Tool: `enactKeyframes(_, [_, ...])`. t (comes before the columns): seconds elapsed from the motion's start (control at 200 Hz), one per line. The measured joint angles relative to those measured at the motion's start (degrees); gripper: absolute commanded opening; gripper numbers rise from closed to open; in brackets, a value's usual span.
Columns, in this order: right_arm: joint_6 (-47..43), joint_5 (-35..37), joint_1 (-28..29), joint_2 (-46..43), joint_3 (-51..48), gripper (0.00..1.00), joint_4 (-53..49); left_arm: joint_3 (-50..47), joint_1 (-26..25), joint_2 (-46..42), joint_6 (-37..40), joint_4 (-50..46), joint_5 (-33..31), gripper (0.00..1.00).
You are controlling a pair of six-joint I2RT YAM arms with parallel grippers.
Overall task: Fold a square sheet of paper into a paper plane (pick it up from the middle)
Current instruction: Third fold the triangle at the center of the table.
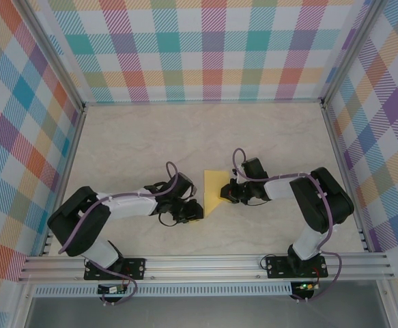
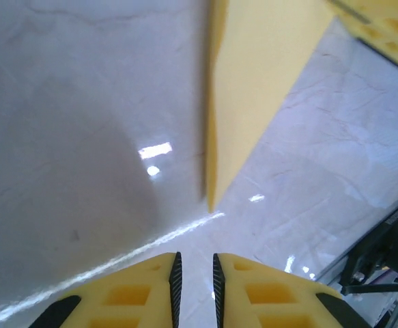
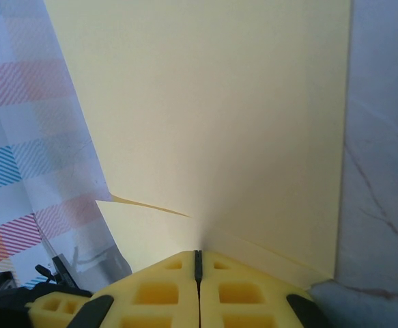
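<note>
The square sheet of paper [image 1: 214, 188], bright yellow and folded into a pointed shape, lies in the middle of the table between my two grippers. My right gripper [image 1: 231, 195] holds its right edge. In the right wrist view the jaws [image 3: 198, 253] are pressed together on the paper [image 3: 219, 123], which fans out ahead in layers. My left gripper [image 1: 196, 210] sits just below and left of the sheet's near tip. In the left wrist view its jaws [image 2: 196, 261] stand slightly apart with nothing between them, and the paper's point [image 2: 243, 102] lies a short way ahead, apart from them.
The pale marble-patterned table [image 1: 185, 137] is fenced by checked walls [image 1: 205, 48] at the back and sides. An aluminium rail [image 1: 205, 264] carrying both arm bases runs along the near edge. The right gripper's yellow finger [image 2: 390, 34] shows beyond the sheet.
</note>
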Motion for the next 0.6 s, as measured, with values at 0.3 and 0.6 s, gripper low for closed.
enactKeyframes(0.3, [0.83, 0.17, 0.0, -0.17, -0.33, 0.06, 0.55, 6.82, 0.0, 5.42, -4.57, 7.91, 0.28, 0.22])
enactKeyframes(0.6, [0.79, 0.55, 0.0, -0.57, -0.31, 0.07, -0.24, 5.97, -0.02, 13.94, -7.74, 13.92, 0.98, 0.2])
